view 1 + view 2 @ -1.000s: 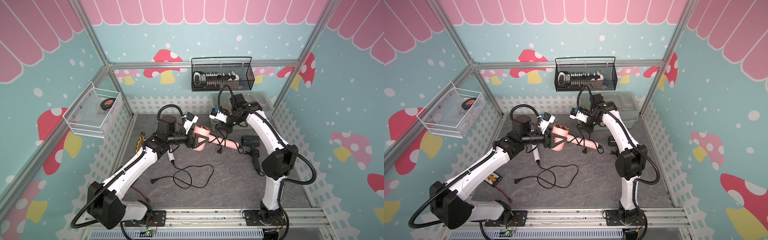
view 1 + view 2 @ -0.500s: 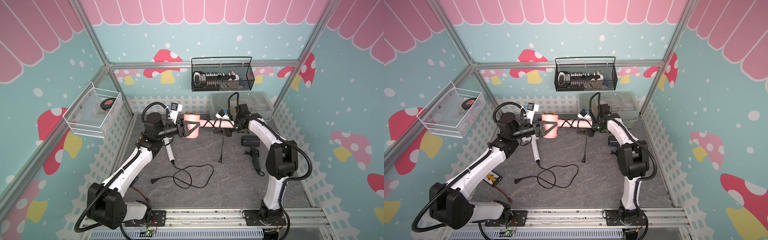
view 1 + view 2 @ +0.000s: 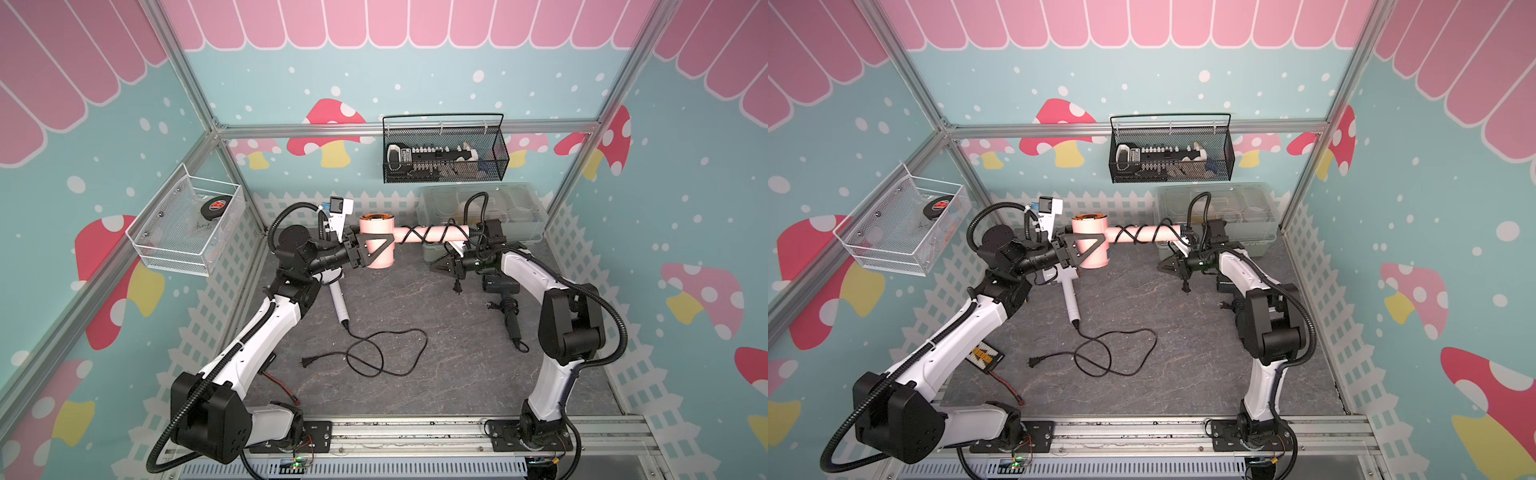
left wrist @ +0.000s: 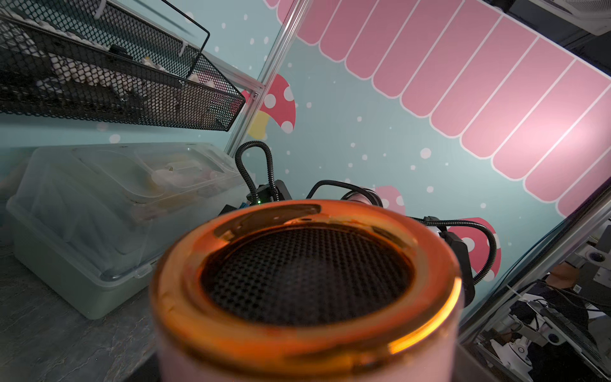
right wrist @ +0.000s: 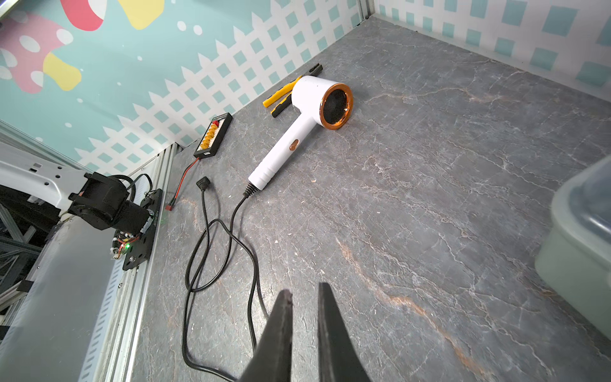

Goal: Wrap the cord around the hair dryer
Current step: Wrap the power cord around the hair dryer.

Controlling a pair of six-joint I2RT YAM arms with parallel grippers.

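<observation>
In both top views my left pincer (image 3: pixel 380 245) was clamped across the barrel of the pink hair dryer (image 3: pixel 372 227). It held the dryer off the desk (image 3: pixel 436 357) at the far side, handle pointing right. The black cord (image 3: pixel 419 235) spiralled along that handle, and its plug (image 3: pixel 457 286) dangled free below the right-hand end. The right pincer (image 3: pixel 436 267) hung just beside that hanging tail; I couldn't tell whether it touched.

From the left wrist I saw little but the pink hair dryer (image 4: pixel 307 274), its copper-ringed mesh end close up, with a lidded plastic box (image 4: pixel 99 205) behind.

From the right wrist, the right pincer (image 5: pixel 304 291) stood a sliver apart with nothing between its fingers. Beyond it a white hair dryer (image 5: pixel 307 109) lay on the desk, its cord loose.

My read: the shell was stiff, smooth and likely slippery, and heaviest at the barrel, so the grip across the barrel suited it. The cord was limp but springy. I judged the coils would slacken unless the tail was taken just behind the plug and tucked in.
</observation>
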